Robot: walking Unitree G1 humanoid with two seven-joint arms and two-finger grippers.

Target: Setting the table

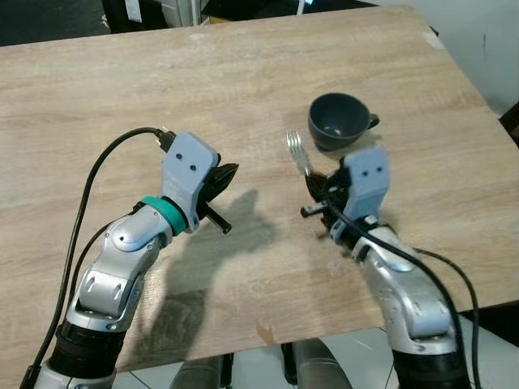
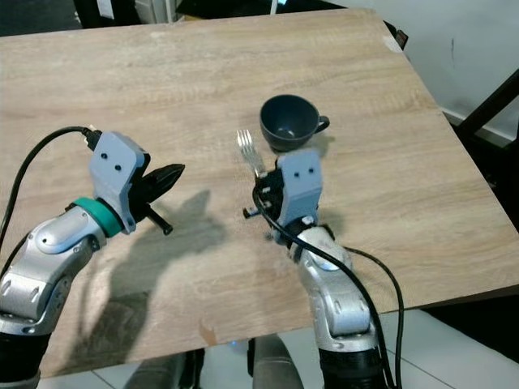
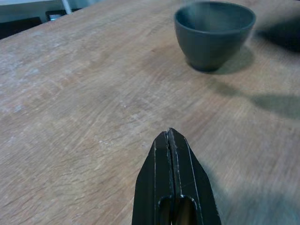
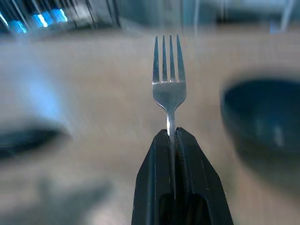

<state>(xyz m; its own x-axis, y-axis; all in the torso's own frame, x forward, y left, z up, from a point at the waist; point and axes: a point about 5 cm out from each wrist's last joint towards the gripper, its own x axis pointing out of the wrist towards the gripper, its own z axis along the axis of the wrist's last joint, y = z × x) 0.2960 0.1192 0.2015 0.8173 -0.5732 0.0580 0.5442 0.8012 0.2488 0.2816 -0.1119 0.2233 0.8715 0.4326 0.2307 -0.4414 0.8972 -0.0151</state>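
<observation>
Right pincer [image 1: 318, 183] clamps a fork [image 1: 298, 151] beside the cup [image 1: 339, 120]; left pincer [image 1: 228, 173] closed, empty.

A: We record the table [image 1: 162, 89] as light wood with a streaked grain, and the cup [image 1: 336, 120] as dark slate grey.

B: We confirm. The fork [image 4: 169, 75] is polished silver. The left gripper [image 3: 174, 154] and right gripper [image 4: 172, 140] both have black fingers, pale blue housings, silver arms; the left wrist carries a teal band [image 1: 166, 212].
</observation>
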